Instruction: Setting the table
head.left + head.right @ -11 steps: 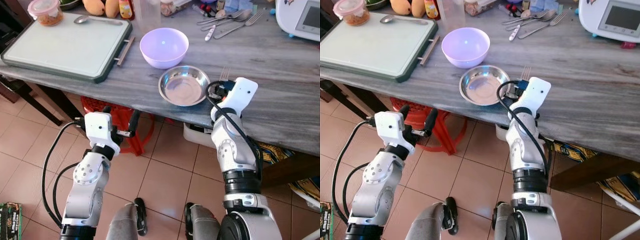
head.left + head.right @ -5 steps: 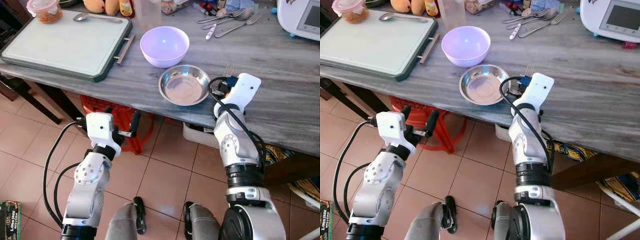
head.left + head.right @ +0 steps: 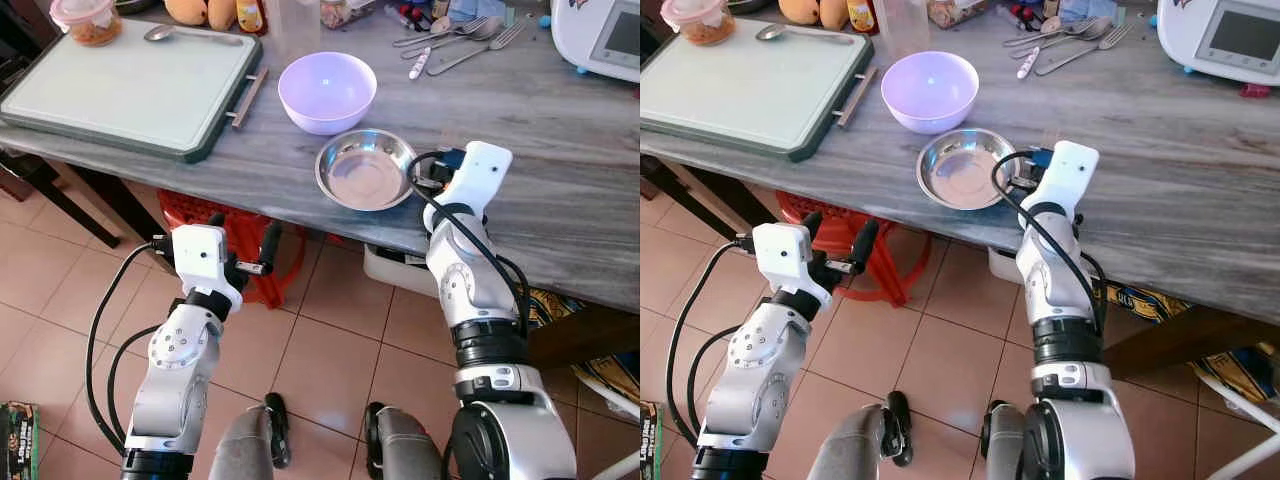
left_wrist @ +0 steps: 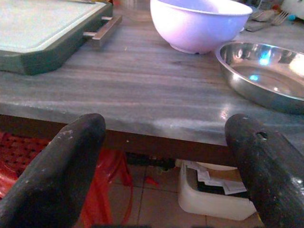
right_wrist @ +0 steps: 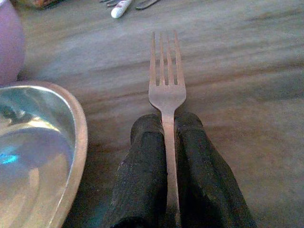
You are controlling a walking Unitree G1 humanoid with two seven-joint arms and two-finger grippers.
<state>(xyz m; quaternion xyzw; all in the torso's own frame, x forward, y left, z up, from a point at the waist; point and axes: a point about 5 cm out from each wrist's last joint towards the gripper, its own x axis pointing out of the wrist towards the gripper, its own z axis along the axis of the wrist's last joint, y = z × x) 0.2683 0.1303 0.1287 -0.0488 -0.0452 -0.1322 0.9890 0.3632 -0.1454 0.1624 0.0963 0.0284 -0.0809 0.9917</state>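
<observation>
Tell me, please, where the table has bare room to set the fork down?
Bare wood lies right of the steel dish, where the right gripper holds the fork, stretching toward the white appliance. It is crowded at the far edge around the loose cutlery.

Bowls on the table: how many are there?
2. A lilac bowl stands near the tray's handle. A shallow steel bowl sits just in front of it at the table's edge, beside the fork held by the right gripper.

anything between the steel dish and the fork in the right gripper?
No. In the right wrist view, bare grey tabletop separates the steel dish from the fork clamped in the right gripper.
</observation>
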